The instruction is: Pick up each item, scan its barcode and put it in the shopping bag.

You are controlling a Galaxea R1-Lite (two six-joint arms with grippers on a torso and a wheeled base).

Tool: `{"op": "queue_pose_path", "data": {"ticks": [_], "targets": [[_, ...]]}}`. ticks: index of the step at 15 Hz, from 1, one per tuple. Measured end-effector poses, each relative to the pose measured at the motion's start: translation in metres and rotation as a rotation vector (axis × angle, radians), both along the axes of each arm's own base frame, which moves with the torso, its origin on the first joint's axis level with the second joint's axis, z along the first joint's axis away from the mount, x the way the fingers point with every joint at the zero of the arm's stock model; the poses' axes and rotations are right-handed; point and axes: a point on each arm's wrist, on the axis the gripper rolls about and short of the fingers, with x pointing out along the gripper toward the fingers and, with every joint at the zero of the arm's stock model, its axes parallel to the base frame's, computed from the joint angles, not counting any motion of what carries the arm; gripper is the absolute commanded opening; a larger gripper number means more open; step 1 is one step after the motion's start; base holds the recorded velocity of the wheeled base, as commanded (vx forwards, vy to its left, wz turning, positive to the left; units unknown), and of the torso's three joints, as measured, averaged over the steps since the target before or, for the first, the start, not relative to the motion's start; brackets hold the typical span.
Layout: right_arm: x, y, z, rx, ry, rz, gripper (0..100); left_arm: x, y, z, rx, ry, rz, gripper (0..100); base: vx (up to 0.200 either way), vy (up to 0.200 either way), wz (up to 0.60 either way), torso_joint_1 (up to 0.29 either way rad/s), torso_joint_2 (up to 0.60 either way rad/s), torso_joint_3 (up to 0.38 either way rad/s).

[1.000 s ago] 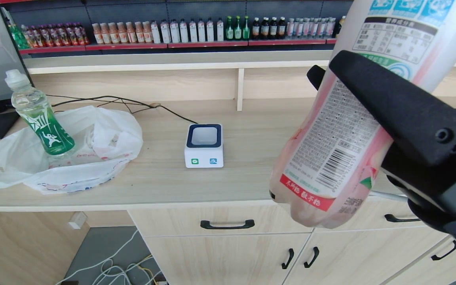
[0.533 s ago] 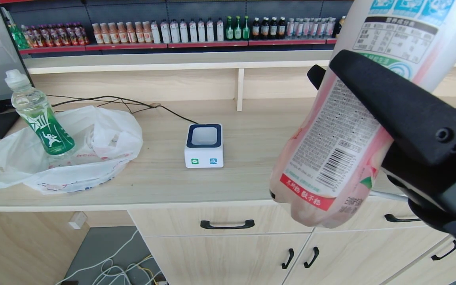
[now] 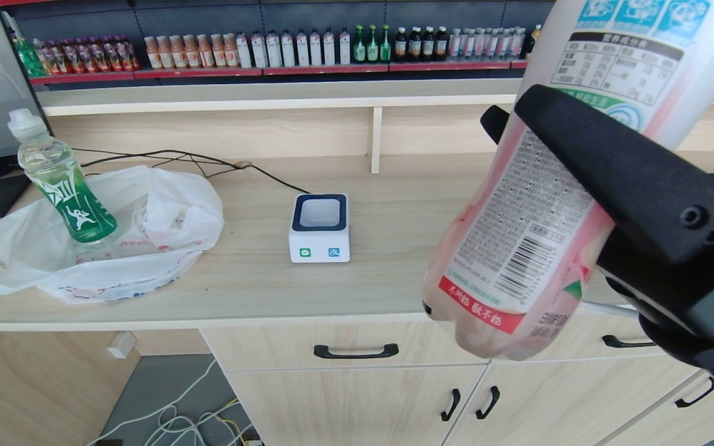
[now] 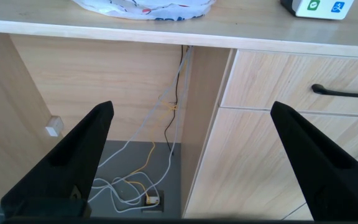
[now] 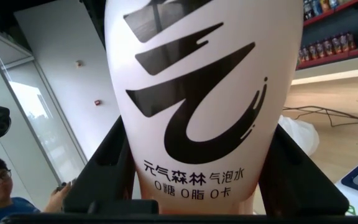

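head view: closest to the camera, the right gripper (image 3: pixel 511 106) is clamped on a pink bottle (image 3: pixel 518 248), one black finger across the label's near side and the other just visible behind it. the bottle is held up in the air, tilted, its base low and toward the robot's left, its barcode facing the camera. it hangs to the right of the scanner (image 3: pixel 320 228) and in front of the counter (image 3: pixel 394 204) edge, touching neither. in the right wrist view the same bottle (image 5: pixel 197 93) sits squeezed between the two fingers of the gripper (image 5: pixel 197 143).

the left wrist view shows the left gripper (image 4: pixel 191 106) with its fingers spread wide and nothing between them, held back in front of the counter, a little above the height of its top.

on the counter, the white scanner with its dark-rimmed window stands near the middle. to its left, well apart from it, the white shopping bag (image 3: pixel 165 210) lies open and crumpled, with a green bottle (image 3: pixel 62 183) standing in it, leaning a little. a black cable (image 3: pixel 177 155) runs along the counter behind the bag to the scanner. farthest back, a red shelf (image 3: pixel 270 70) carries a long row of drinks.
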Motion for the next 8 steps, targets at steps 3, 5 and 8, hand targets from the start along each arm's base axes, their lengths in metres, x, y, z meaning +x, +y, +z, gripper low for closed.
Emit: {"op": "queue_pose_path", "data": {"ticks": [3, 5, 8], "targets": [[0.0, 0.0, 0.0, -0.002, -0.005, -0.004, 0, 0.0, 0.0, 0.0, 0.0, 0.0, 0.0, 100, 0.0, 0.0, 0.0, 0.0, 0.0, 0.0], [0.0, 0.0, -0.002, -0.014, -0.012, -0.016, 0, 0.0, 0.0, 0.0, 0.0, 0.0, 0.0, 100, 0.0, 0.0, 0.0, 0.0, 0.0, 0.0], [0.001, -0.003, -0.013, -0.078, -0.052, -0.083, 0, 0.0, 0.0, 0.0, 0.0, 0.0, 0.0, 100, 0.0, 0.0, 0.0, 0.0, 0.0, 0.0]]}}
